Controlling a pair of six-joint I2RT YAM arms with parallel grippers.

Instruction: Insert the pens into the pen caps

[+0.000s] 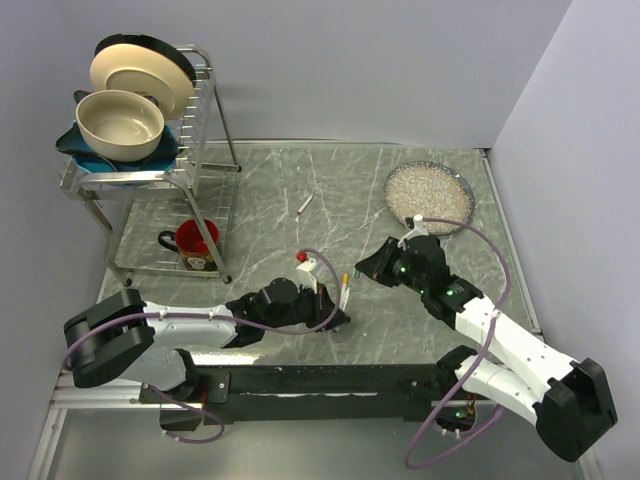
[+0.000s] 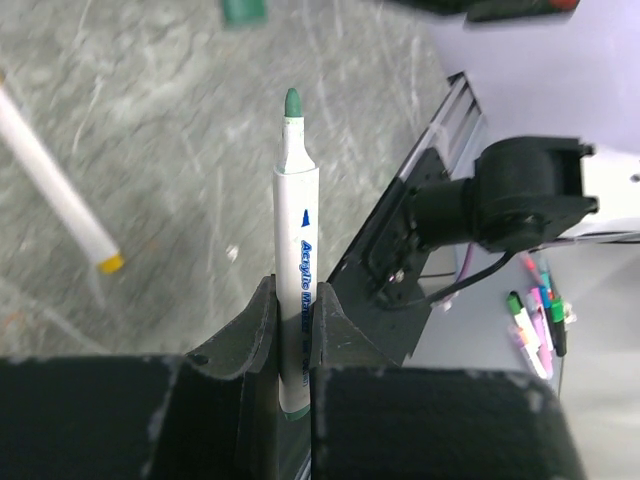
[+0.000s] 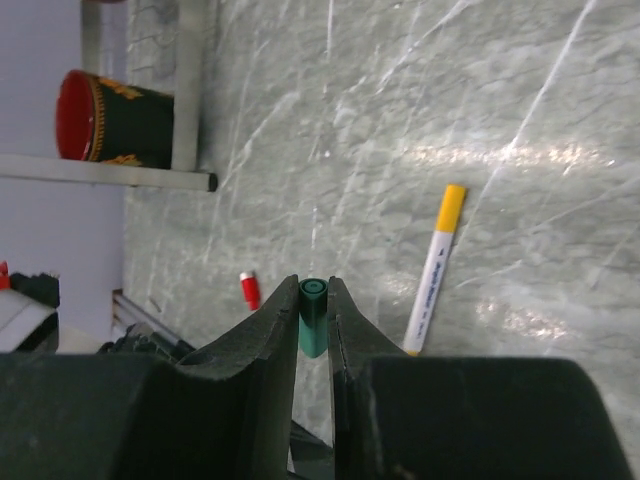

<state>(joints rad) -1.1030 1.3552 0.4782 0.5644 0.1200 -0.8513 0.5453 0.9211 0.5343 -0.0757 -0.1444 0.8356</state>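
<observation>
Green-tipped pen, likely light, stiff, slick plastic, is clamped low on its barrel by left gripper, while right gripper pinches tiny green cap.

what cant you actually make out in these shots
- green pen, left wrist view: the lower barrel is hidden between the left gripper's fingers.
- green cap, right wrist view: the lower part is hidden inside the right gripper.
- pen with a yellow end, left wrist view: it is blurred and its far end is cut off by the left edge.
</observation>
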